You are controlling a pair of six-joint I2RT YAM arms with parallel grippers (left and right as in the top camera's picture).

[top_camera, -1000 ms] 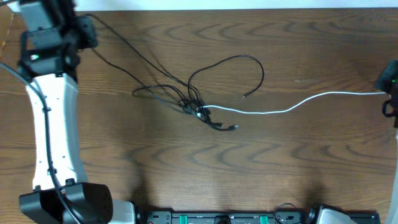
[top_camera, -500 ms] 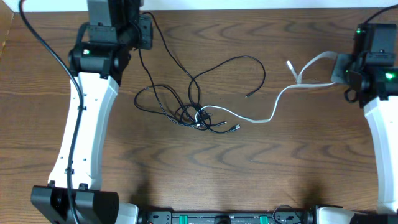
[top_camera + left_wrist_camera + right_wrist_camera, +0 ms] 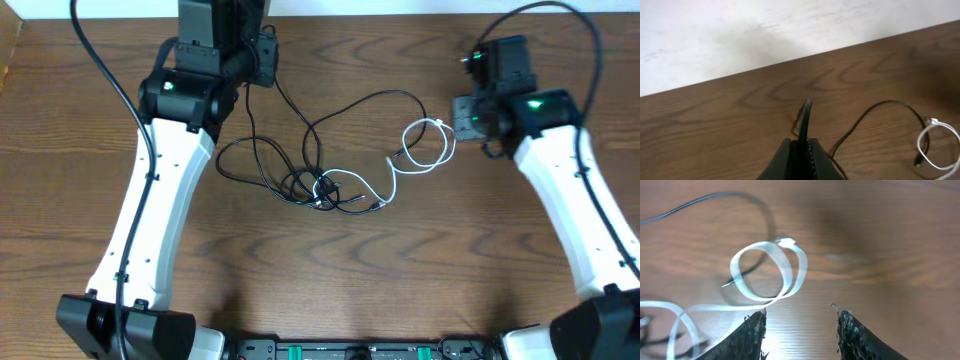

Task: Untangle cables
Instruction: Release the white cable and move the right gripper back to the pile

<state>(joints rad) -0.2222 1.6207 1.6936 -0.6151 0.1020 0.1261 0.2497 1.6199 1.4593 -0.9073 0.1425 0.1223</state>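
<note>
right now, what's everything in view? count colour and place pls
black cables: a few, exact count unclear, black, knotted at the table's centre with loops spreading out and two strands running up to the left gripper
white cable: 1, white, curled in a loop beside the right gripper, its other end in the knot
table: 1, brown wood grain, under everything
white surface: 1, white, beyond the table's far edge
base rail: 1, black with green parts, near edge
left arm: 1, white, left side
right arm: 1, white, right side
left gripper: 1, dark, just left of centre, shut on a black strand
right gripper: 1, dark, far right, open, holding nothing
</note>
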